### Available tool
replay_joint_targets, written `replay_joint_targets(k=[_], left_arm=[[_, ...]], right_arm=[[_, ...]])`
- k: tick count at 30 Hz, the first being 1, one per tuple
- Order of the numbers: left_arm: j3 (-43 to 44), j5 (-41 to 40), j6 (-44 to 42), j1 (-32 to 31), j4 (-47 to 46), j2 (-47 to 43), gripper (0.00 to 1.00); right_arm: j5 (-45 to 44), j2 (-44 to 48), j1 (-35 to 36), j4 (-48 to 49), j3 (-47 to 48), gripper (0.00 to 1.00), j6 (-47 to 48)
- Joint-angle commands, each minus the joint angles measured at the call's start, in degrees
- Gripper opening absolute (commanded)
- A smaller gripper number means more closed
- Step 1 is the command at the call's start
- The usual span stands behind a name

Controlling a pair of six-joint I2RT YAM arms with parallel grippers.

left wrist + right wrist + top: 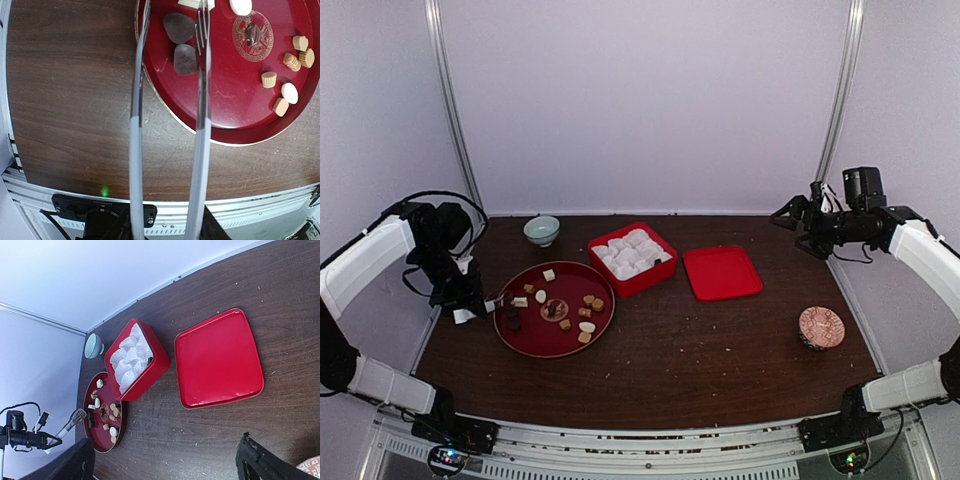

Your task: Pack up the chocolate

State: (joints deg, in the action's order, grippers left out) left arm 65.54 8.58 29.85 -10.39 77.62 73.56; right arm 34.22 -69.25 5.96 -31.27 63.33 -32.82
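From above: chocolate [585, 312] lies on the red plate [535, 345] at the left edge of the table [700, 350], with the left gripper [470, 308] clamping the tongs [492, 303]. Left wrist: the tongs gape empty; I'd straddle one dark piece [185, 59] squarely before squeezing. Right wrist: right gripper [167, 442] splayed, empty.

We find on the bench [700, 350]: red plate [530, 340] left; metal tongs [136, 125] over its left rim; red box [645, 283] of paper cups [630, 255] far centre; red lid [722, 272] right of it; pale bowl [541, 230] far left; patterned dish [821, 327] near right.
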Motion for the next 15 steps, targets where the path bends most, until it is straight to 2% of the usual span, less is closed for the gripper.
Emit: replay_joint_targets(k=[1, 15], left_arm=[[-0.1, 1.1, -2.9, 0.5, -2.6, 1.8, 0.37], [-3.6, 3.7, -3.8, 0.5, -5.2, 3.6, 0.36]], right_arm=[[-1.4, 2.7, -0.3, -1.3, 1.2, 1.00, 2.0], [-3.0, 3.7, -0.3, -3.7, 2.6, 1.00, 3.4]])
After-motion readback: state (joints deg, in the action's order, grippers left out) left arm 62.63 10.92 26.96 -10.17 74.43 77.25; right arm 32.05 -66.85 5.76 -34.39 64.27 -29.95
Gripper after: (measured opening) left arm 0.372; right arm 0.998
